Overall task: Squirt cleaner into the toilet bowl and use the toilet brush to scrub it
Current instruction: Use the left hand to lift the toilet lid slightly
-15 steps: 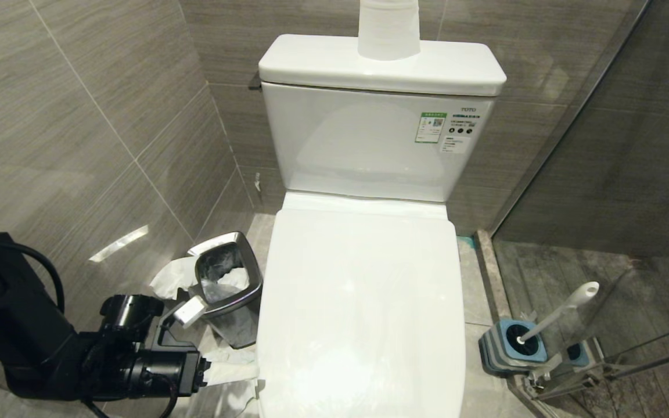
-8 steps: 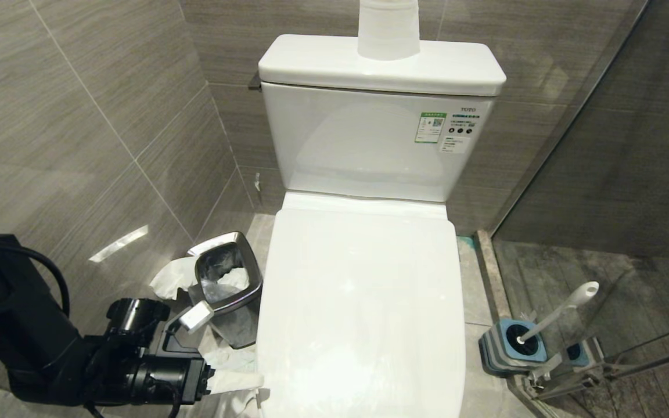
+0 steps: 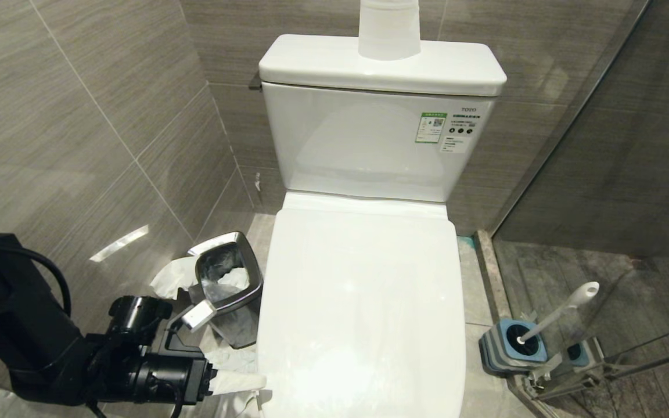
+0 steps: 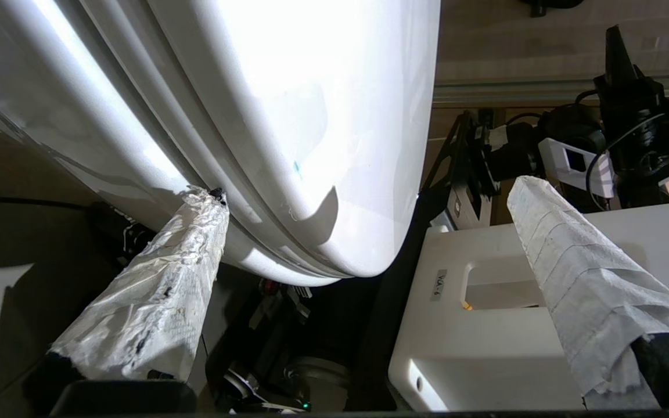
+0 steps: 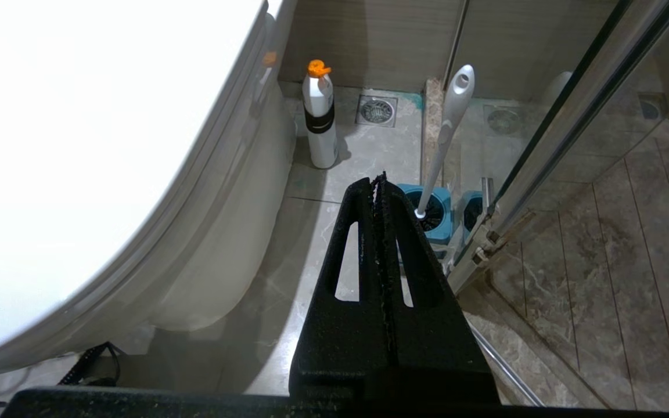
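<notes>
The white toilet (image 3: 363, 302) has its lid down, so the inside of the toilet bowl is hidden. At the lid's front left edge my left gripper (image 3: 244, 389) (image 4: 366, 188) stands open, its fingers wrapped in white paper. One fingertip (image 4: 209, 203) touches the rim under the lid (image 4: 311, 116); the other is clear of it. The toilet brush (image 3: 561, 310) (image 5: 448, 133) stands in its blue holder (image 3: 509, 345) on the floor to the right. My right gripper (image 5: 380, 177) hangs shut and empty above that floor. A white bottle with an orange cap (image 5: 319, 116) stands by the toilet's base.
A steel bin (image 3: 227, 284) with tissue in it stands left of the toilet, close to my left arm. A paper roll (image 3: 388, 29) sits on the tank. A glass shower door (image 3: 630, 174) borders the right side. A floor drain (image 5: 376, 110) lies behind the bottle.
My left gripper has edged a little to the right, towards the front left edge of the lid. Nothing else has moved.
</notes>
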Robot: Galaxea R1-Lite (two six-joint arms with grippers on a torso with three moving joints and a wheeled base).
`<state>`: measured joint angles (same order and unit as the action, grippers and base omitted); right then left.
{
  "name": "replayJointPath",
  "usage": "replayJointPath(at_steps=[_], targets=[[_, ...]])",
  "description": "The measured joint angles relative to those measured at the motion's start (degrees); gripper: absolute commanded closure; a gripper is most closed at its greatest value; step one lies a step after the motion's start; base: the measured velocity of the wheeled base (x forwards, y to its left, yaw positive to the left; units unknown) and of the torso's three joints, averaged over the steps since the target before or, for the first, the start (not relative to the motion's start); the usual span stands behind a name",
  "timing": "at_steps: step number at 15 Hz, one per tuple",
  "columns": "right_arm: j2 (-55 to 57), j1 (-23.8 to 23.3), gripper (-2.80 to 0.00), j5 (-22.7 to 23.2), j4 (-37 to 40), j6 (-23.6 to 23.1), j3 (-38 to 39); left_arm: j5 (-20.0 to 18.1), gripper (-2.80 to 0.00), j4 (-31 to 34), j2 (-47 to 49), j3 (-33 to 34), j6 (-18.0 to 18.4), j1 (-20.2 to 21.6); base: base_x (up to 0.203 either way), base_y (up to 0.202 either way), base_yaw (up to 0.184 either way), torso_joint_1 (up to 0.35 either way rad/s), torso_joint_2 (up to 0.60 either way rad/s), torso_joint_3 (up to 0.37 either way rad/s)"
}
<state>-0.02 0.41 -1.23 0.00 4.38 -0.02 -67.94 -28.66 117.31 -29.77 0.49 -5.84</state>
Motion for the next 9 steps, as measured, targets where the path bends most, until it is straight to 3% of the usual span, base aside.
replayJointPath(at_steps=[3, 9], targets=[[0.0, 0.0, 0.0, 0.0, 0.0, 0.0, 0.0, 3.2, -2.8, 0.0, 0.0, 0.1, 1.3, -0.8, 0.0, 0.0, 0.0, 0.0, 0.0, 0.0], [0.0, 0.0, 0.0, 0.0, 0.0, 0.0, 0.0, 5.3, -2.8, -0.3, 0.0, 0.0, 1.8, -2.0, 0.0, 0.0, 0.0, 0.0, 0.0, 0.0]])
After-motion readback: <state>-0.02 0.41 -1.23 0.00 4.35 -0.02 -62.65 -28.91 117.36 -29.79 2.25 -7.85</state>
